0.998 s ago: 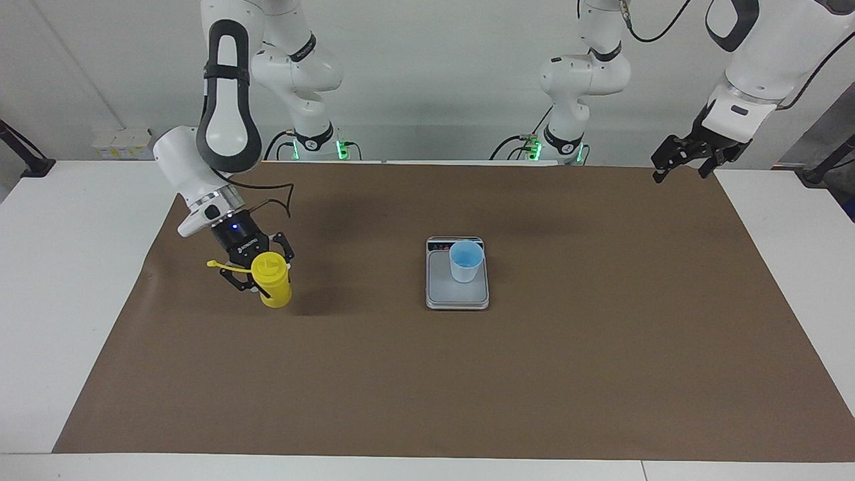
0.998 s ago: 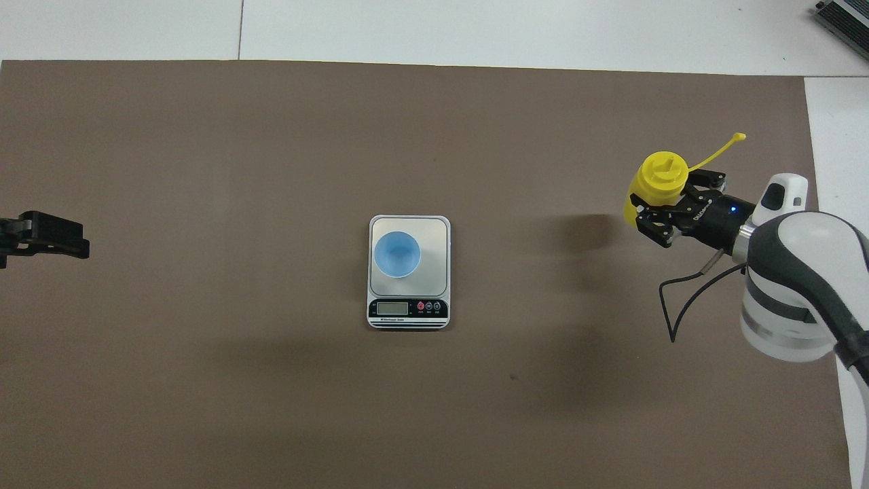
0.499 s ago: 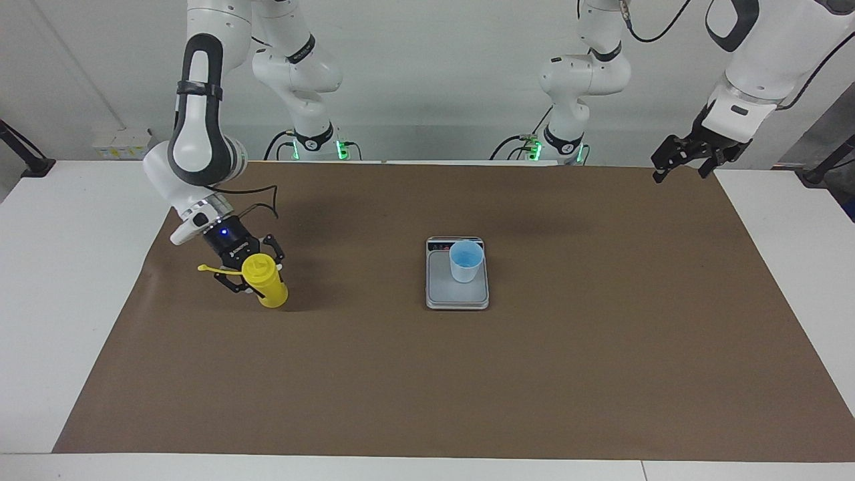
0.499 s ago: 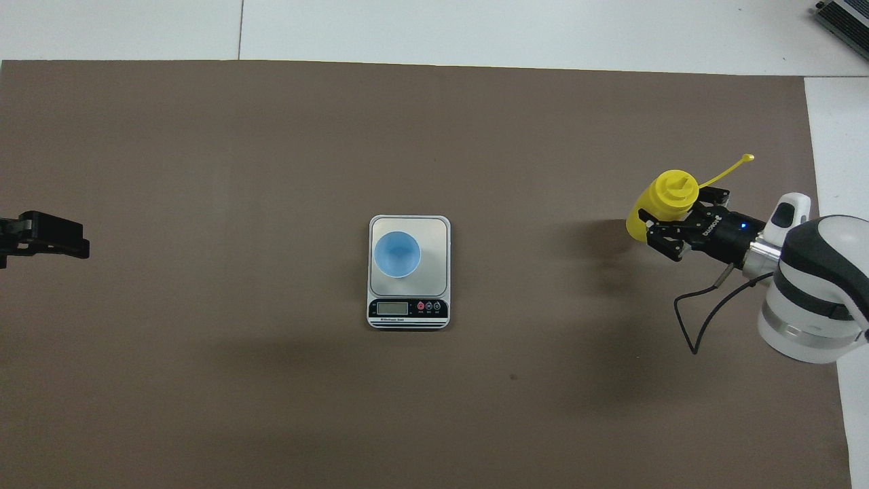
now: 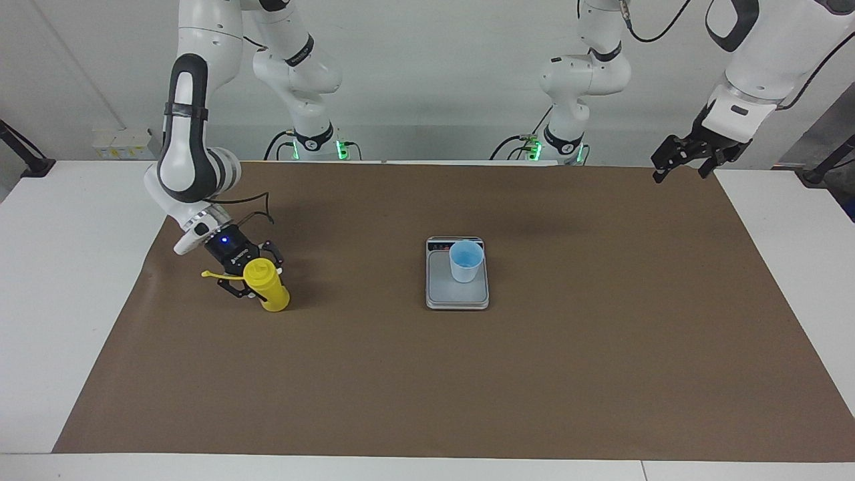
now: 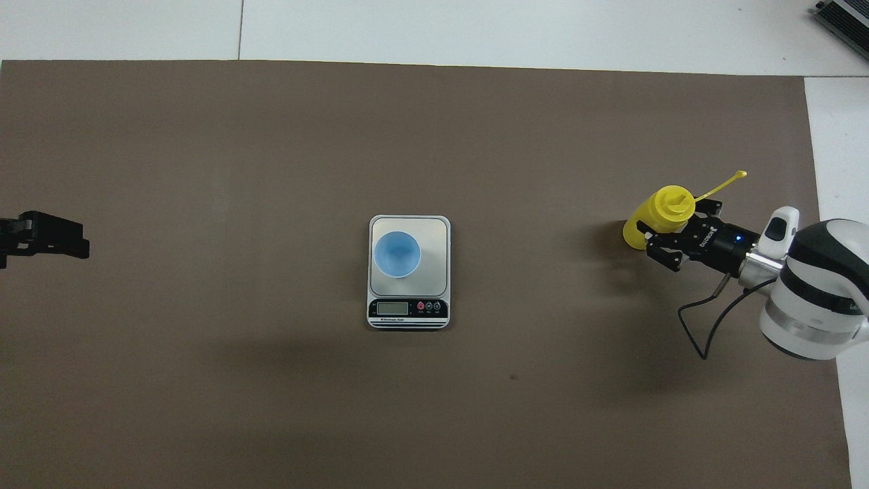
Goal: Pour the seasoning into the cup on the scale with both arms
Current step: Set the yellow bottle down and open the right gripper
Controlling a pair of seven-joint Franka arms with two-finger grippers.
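Facing view: right gripper (image 5: 251, 279) closed around the seasoning bottle (image 5: 267, 292), which is tilted at the right arm's end of the mat; can't tell if its base touches. Left gripper (image 5: 688, 160) waits raised, fingers apart, empty.

Overhead view: left gripper (image 6: 42, 235) cut off at the edge. Cup (image 6: 397, 254) on scale (image 6: 409, 272), well apart from the bottle (image 6: 662, 214).

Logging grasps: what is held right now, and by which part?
The right claw holds the yellow squeeze bottle by its body, below the cap; the left claw holds nothing.
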